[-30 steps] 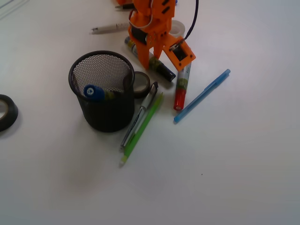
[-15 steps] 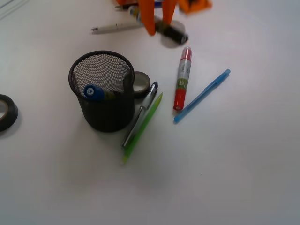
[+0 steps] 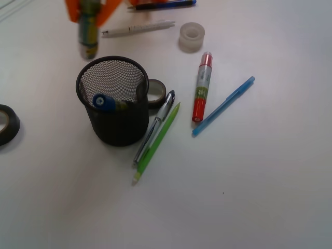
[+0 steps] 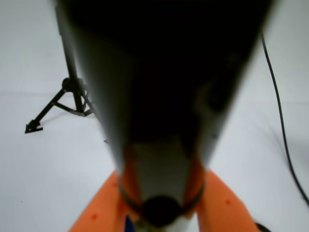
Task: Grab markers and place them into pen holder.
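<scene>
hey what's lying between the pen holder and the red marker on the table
In the front view, a silver pen and green pen lie between pen holder and red marker.

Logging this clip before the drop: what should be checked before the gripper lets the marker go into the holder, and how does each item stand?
1. Marker clamped in gripper: ok.
2. Marker hangs upright: ok.
3. Marker centred over pen holder: not ok, it sits behind the rim's left side.
4. Room inside beside the blue-capped marker: ok.
5. Red-capped marker on the table, yet to be fetched: ok.
6. Height above the rim: cannot tell.
</scene>
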Controlling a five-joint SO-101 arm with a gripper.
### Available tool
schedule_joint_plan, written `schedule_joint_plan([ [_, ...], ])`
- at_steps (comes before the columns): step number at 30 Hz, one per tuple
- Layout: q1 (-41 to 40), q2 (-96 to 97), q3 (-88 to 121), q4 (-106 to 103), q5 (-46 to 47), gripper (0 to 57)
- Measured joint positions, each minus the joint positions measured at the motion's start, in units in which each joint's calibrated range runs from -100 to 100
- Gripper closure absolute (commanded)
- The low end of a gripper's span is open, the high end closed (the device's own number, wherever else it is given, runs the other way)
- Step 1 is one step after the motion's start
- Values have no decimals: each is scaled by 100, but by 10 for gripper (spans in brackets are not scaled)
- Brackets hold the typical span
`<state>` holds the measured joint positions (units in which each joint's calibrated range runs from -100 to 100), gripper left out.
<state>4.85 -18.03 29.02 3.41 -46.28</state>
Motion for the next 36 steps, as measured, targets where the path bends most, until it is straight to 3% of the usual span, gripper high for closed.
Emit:
schedule_joint_plan([
  [7,67,17,2363,-2773,-459,571],
  [12,44,17,2704,-3032,-474,547],
  [13,37,17,2713,-3032,-474,509],
  [17,-89,17,2911,-3067,-464,257],
  [19,-96,17,2920,-3076,-400,187],
  [30,-229,17,2803,-2790,-166,220],
  [36,-725,44,701,-147,342,220],
])
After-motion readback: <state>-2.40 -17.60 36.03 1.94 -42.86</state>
